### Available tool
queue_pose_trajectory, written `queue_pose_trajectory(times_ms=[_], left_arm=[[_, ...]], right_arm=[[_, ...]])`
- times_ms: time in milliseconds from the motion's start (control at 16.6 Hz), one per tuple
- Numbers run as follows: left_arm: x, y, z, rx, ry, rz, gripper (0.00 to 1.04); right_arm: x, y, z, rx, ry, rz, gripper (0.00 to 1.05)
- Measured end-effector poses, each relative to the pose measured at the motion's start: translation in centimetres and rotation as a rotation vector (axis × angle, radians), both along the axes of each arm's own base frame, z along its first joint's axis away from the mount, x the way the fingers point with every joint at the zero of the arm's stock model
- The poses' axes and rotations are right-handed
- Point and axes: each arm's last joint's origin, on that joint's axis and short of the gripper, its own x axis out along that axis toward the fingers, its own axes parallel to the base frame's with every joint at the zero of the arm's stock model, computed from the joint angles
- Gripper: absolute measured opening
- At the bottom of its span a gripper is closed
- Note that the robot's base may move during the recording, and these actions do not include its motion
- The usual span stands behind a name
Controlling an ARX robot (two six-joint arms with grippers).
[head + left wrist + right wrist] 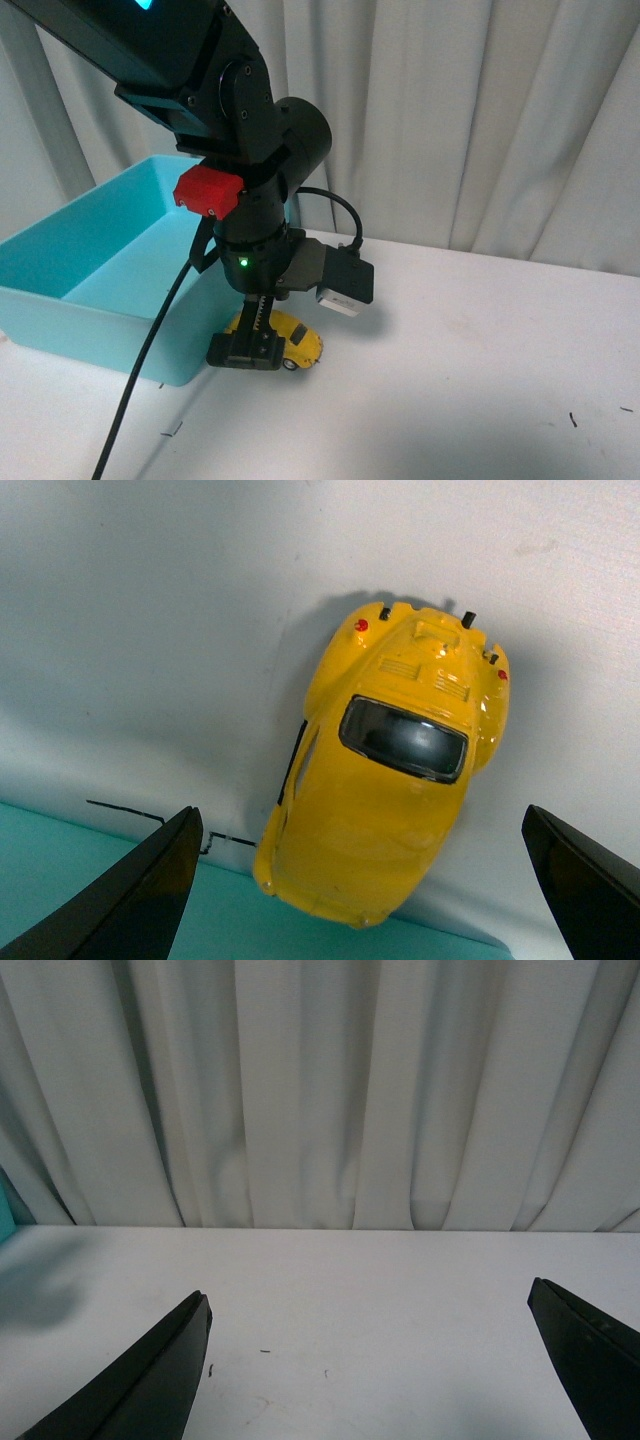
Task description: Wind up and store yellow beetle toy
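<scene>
The yellow beetle toy (298, 341) sits on the white table right beside the teal bin's front right corner. My left gripper (247, 352) hangs straight down over it, open, its fingers wide on either side of the car without touching it. In the left wrist view the car (385, 770) lies between the two black fingertips (140, 900), its rear end with red tail lights pointing away from the bin's edge. My right gripper (370, 1380) is open and empty above bare table, facing the curtain; it is out of the front view.
The teal bin (95, 310) stands on the table's left, its rim showing in the left wrist view (120, 920). A black cable (150, 360) hangs from the left arm. White curtain (480, 120) closes the back. White table (480, 400) spreads to the right.
</scene>
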Motion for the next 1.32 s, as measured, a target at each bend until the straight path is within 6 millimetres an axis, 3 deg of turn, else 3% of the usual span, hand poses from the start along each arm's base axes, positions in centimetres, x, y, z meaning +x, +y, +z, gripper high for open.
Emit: queue_pose_trajectory(times_ms=[301,661,781,902,1022,1202,1322], left_arm=[[-0.2,-0.3,-0.5,0.008,0.027,-0.141,0.98],[-0.3,-0.8,-0.5,0.021,0.01,-0.12,0.43],[-0.5,-1.3,-0.4,0.023,0.013,-0.126,0.39],[-0.9,-2.0,0.1,0.001,0.058,-0.242,0.39],[-1.0,-3.8,2.6,-0.087,0.033,-0.412,0.38],[-1.1,-5.4,12.1,-0.313,-0.124,-0.42,0.38],[-0.3,-3.4,17.9,-0.437,-0.239,-0.297,0.38]], right_arm=[[0.0,0.0,0.0,0.0,0.0,0.0,0.98],[0.0,0.0,0.0,0.0,0.0,0.0,0.98],[0.0,0.0,0.0,0.0,0.0,0.0,0.98],[0.0,0.0,0.0,0.0,0.0,0.0,0.98],[0.0,0.0,0.0,0.0,0.0,0.0,0.98],[0.0,0.0,0.0,0.0,0.0,0.0,0.98],[0.0,0.0,0.0,0.0,0.0,0.0,0.98]])
